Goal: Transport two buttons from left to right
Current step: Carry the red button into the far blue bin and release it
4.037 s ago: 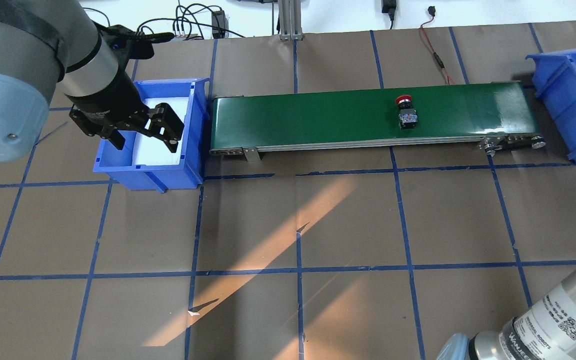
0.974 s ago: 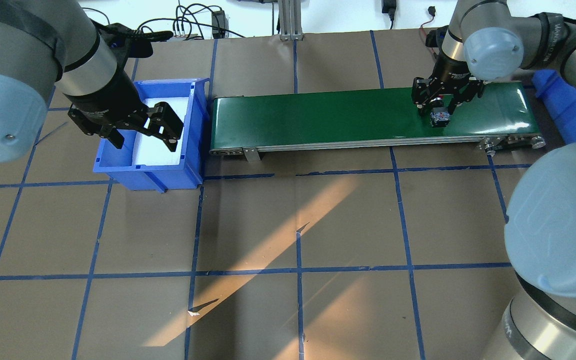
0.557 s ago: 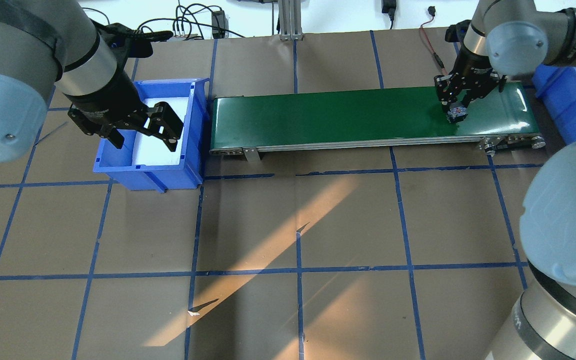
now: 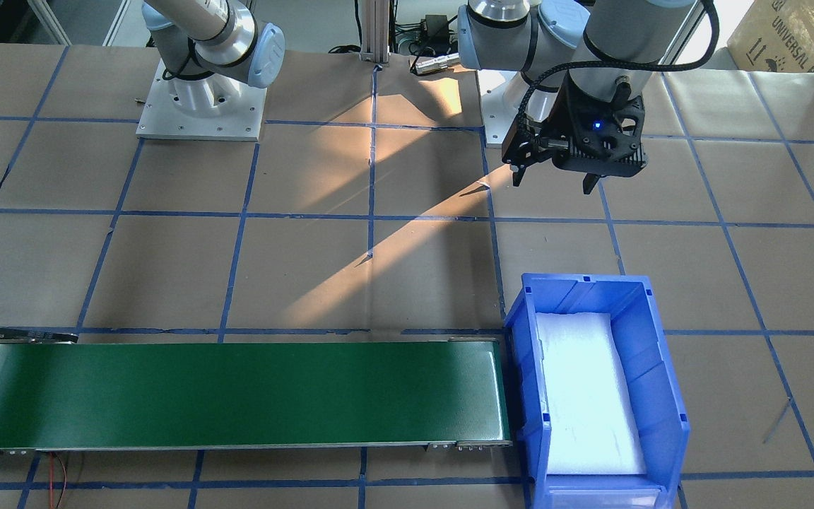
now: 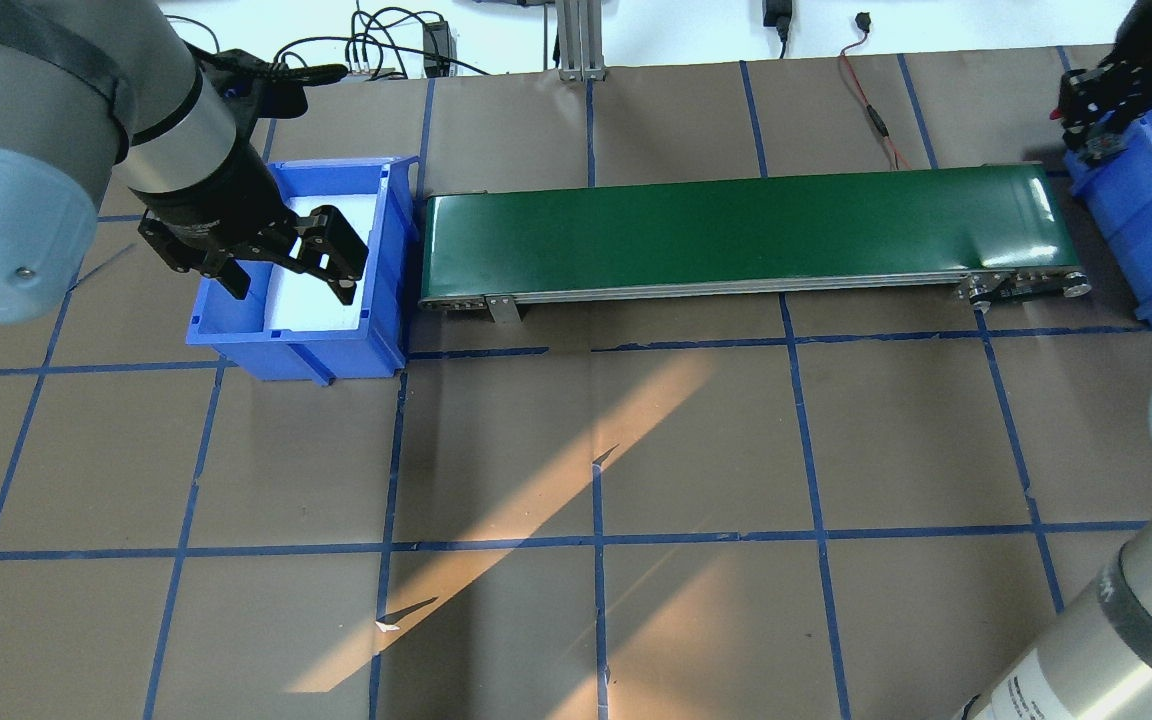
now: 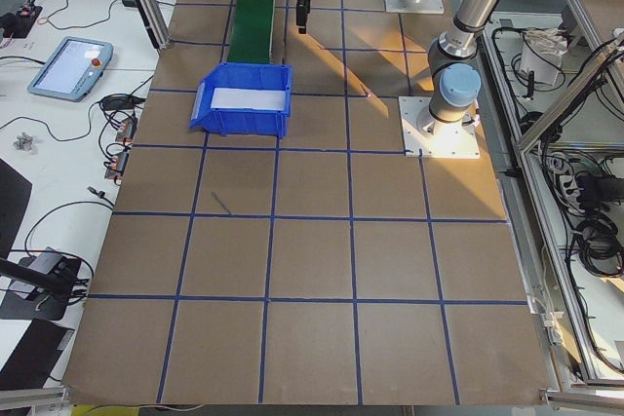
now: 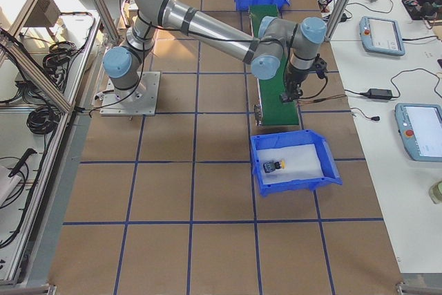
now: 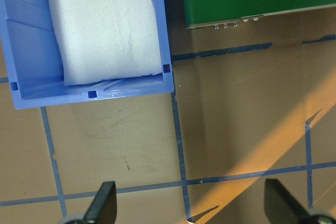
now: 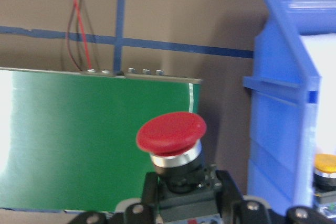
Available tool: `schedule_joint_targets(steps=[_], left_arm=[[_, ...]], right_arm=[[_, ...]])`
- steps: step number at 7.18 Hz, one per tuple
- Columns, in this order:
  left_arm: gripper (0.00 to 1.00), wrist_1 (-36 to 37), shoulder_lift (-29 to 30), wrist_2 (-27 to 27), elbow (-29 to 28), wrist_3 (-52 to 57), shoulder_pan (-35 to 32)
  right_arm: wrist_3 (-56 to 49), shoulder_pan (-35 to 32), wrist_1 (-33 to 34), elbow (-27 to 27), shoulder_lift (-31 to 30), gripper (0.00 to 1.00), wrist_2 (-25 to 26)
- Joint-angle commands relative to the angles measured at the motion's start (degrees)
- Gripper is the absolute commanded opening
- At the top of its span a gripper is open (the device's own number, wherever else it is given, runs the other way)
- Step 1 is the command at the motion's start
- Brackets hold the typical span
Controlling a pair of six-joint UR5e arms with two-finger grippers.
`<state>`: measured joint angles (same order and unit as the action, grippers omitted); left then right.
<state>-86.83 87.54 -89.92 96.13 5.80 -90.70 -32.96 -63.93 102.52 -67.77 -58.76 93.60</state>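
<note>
My right gripper (image 5: pixel 1094 135) is shut on the red button (image 9: pixel 171 131), gripping its black-and-silver body with the red cap facing up in the right wrist view. It holds the button in the air between the right end of the green conveyor belt (image 5: pixel 736 225) and the right blue bin (image 5: pixel 1136 215). The yellow button (image 7: pixel 277 164) lies on white foam inside that bin and also shows in the right wrist view (image 9: pixel 325 165). My left gripper (image 5: pixel 291 275) hangs open and empty above the table in front of the left blue bin (image 5: pixel 388 250).
The left bin (image 4: pixel 661 367) holds only a white foam pad. The belt (image 4: pixel 237 392) has nothing on it. Red and black wires (image 5: pixel 871 110) lie behind the belt's right end. Blue tape lines grid the brown table.
My right gripper has lifted the red button off the belt and carried it right, to the edge of the right bin. The left arm has not moved.
</note>
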Motion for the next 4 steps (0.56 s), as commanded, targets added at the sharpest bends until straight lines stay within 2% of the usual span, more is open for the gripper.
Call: schedule_joint_targets(steps=[1, 2, 3, 4], left_arm=[[1.00, 0.0, 0.0, 0.0, 0.0, 0.0, 0.0], [1.00, 0.0, 0.0, 0.0, 0.0, 0.1, 0.0], [1.00, 0.0, 0.0, 0.0, 0.1, 0.0, 0.0], [1.00, 0.0, 0.1, 0.0, 0.1, 0.0, 0.0]], right_arm=[[-8.5, 6.4, -0.4, 8.8, 4.8, 0.19, -1.0], [-9.1, 10.2, -0.8, 13.8, 8.8, 0.19, -1.6], [-9.1, 11.1, -1.1, 17.1, 12.8, 0.19, -3.7], [-8.6, 11.2, -1.2, 17.8, 15.4, 0.18, -3.8]])
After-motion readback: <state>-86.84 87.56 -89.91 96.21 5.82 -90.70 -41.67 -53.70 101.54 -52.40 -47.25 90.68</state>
